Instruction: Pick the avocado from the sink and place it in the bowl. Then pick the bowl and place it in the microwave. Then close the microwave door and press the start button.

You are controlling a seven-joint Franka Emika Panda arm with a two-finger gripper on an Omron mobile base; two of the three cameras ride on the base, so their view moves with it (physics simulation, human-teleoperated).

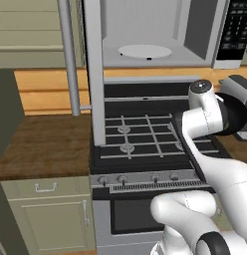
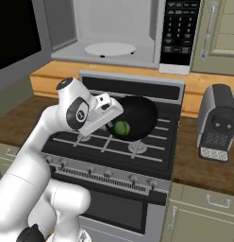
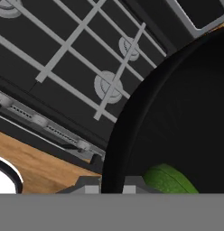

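Jaws pinched on bowl (image 2: 137,116) rim, carried above stove (image 2: 152,142) front-right burner; avocado (image 2: 121,127) loose inside, will roll; glossy rigid rim, slip-prone; keep level.

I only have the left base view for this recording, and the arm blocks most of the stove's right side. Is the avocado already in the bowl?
Observer: Yes. In the right base view the avocado lies inside the bowl.
Operator: Where is the bowl?
Observer: Held tilted above the stove, not resting on the grates.
Operator: Is the gripper actually on it?
Observer: The hand view shows the gripper with one fingertip on each side of the bowl's rim.
Operator: Anything right of the stove?
Observer: A coffee machine on the counter.
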